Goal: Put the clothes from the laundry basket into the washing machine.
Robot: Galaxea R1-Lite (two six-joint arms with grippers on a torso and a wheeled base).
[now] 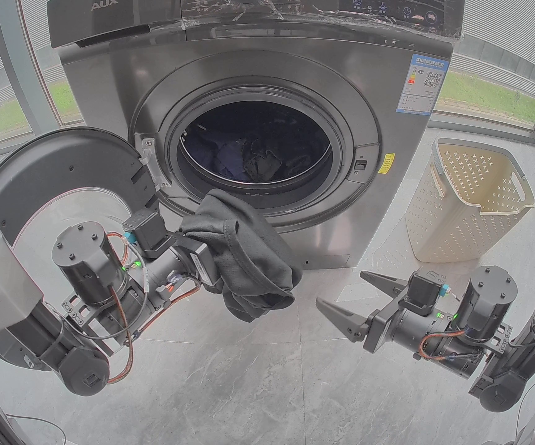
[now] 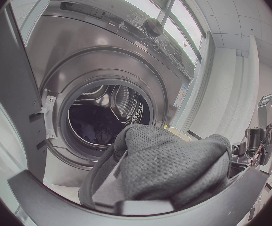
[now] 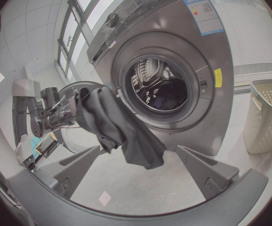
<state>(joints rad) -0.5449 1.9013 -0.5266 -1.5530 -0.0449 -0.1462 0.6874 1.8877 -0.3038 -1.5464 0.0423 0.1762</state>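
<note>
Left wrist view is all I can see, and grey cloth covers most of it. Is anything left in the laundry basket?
Observer: The head view shows the basket standing on the floor to the right of the washing machine; no clothes show inside it.
Operator: How does the cloth hang?
Observer: The garment hangs outside the machine, in front of its opening, with the lower end free above the floor.
Operator: And the other hand?
Observer: The right hand is open and empty, low in front of the machine, apart from the garment.
</note>
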